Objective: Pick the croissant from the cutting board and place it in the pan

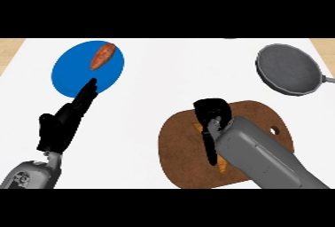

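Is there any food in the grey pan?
No, the pan holds nothing; the croissant lies on the cutting board under the right hand.

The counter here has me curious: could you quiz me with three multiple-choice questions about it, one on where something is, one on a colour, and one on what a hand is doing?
1. Where is the pan?
A. far right of the counter
B. on the cutting board
C. under the left hand

2. What colour is the plate under the reddish-brown food?
A. green
B. blue
C. yellow

3. What is the right hand doing?
A. resting on the pan
B. pointing at the plate
C. curling down over the croissant on the cutting board

Answers: 1 A, the pan sits alone at the far right. 2 B, the plate is plainly blue. 3 C, its fingers bend over the pastry, mostly hiding it.
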Controlling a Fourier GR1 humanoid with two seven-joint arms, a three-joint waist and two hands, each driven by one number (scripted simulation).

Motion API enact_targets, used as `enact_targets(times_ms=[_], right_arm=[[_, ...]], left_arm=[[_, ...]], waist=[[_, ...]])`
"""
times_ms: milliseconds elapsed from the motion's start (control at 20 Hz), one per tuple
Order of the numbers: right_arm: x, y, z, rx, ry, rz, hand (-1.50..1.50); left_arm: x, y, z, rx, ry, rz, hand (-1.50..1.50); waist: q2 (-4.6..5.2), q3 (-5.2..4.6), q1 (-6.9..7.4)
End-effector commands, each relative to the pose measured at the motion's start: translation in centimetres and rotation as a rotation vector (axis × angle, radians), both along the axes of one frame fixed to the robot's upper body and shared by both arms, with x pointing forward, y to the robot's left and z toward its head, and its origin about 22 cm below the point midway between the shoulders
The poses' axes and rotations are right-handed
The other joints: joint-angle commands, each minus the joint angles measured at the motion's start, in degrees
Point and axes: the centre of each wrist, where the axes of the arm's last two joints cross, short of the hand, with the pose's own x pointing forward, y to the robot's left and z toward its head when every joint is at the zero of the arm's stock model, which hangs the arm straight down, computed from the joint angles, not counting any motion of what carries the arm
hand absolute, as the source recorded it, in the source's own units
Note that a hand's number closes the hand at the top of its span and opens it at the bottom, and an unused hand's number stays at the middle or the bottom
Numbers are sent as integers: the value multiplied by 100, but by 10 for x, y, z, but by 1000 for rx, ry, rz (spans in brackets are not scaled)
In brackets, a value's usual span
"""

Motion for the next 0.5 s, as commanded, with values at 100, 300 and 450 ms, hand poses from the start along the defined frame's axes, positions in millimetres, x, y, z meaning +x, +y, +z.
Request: enact_targets(times_ms=[100,300,450], right_arm=[[0,-4,5,-184,-13,-82,-150],[-15,1,-17,-183,4,-77,-150],[-20,-6,-27,-181,1,-80,-150]], left_arm=[[4,0,19,2,7,-5,0],[1,13,10,5,-3,4,0],[2,13,-2,2,-2,-7,0]], waist=[[4,5,8],[15,4,23],[22,4,10]])
